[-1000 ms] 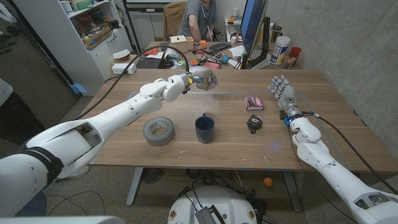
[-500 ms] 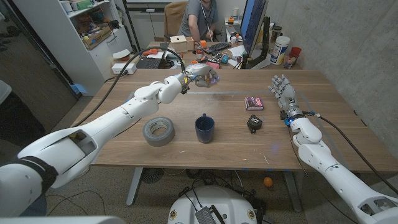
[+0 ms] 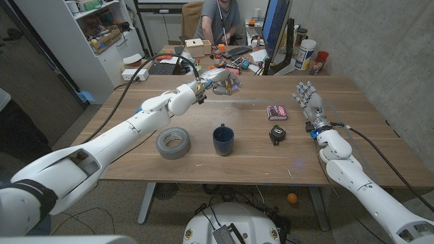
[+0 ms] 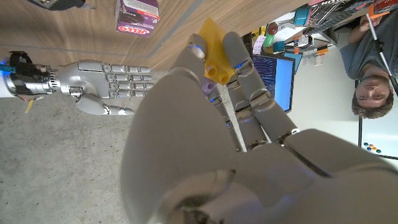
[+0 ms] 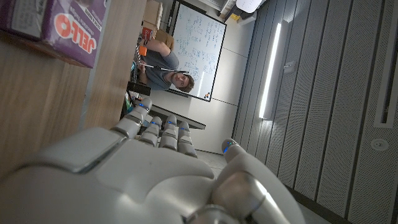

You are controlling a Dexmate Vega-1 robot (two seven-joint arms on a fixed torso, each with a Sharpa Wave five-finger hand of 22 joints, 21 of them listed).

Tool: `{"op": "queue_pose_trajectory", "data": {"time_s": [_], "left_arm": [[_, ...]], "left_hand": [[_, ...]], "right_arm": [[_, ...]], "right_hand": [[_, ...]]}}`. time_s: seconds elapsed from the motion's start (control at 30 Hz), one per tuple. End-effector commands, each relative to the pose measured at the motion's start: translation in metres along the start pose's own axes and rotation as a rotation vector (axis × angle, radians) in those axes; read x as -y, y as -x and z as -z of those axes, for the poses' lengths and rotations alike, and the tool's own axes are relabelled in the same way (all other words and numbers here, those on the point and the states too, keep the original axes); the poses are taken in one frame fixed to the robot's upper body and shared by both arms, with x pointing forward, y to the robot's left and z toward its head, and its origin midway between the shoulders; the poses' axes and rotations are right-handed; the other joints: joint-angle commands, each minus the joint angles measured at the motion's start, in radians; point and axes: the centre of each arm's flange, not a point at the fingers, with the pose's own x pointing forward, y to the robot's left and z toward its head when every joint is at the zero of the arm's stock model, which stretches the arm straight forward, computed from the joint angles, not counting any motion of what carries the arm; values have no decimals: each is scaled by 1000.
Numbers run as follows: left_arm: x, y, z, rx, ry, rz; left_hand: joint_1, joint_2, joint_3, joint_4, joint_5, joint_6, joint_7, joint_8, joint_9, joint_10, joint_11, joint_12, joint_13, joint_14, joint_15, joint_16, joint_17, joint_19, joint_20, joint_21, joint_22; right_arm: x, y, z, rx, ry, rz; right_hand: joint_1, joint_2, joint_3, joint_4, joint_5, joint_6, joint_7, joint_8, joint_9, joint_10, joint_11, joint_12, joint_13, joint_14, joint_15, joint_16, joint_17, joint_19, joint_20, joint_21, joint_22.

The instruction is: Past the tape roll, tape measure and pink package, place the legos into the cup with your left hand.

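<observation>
My left hand (image 3: 220, 81) hovers over the far part of the table, well beyond the dark blue cup (image 3: 223, 139). Its fingers pinch a yellow lego (image 4: 216, 59). The grey tape roll (image 3: 173, 142) lies left of the cup, and the black tape measure (image 3: 277, 134) lies to its right. The pink package (image 3: 277, 112) sits behind the tape measure and also appears as the package (image 4: 138, 15) and the package (image 5: 50, 31). My right hand (image 3: 307, 100) stands upright at the table's right side, fingers spread and holding nothing; it shows again as the right hand (image 4: 106, 78).
A person (image 3: 217, 17) sits behind the table at a cluttered desk with a monitor (image 3: 274, 30). A black cable (image 3: 135, 85) runs across the table's far left. Shelves (image 3: 102, 34) stand at the back left.
My left hand has risen and drifted slightly to the right, still holding the lego. The right hand has not moved.
</observation>
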Motion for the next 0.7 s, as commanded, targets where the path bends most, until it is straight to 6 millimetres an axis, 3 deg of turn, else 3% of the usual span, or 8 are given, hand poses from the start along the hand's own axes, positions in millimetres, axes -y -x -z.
{"op": "queue_pose_trajectory", "data": {"time_s": [0.03,0.7], "left_arm": [[-5,13,-6,29,114,-23],[-9,22,-14,97,356,17]], "left_hand": [[83,96,6,6,6,72,59,-4,3,51,-30,-1,109,121,-237,-6,204,-11,-100,17,4],[77,96,7,8,6,84,63,-14,6,60,-29,-10,115,134,-236,-21,204,-24,-100,51,1]], "right_arm": [[-3,10,-7,6,16,13],[-7,14,-14,8,36,14]], "right_hand": [[9,16,-4,0,4,12,1,2,4,10,-3,5,4,7,5,2,2,-2,8,2,5],[10,16,-6,0,5,11,0,1,4,11,-2,5,4,7,4,2,2,-2,7,2,5]]}}
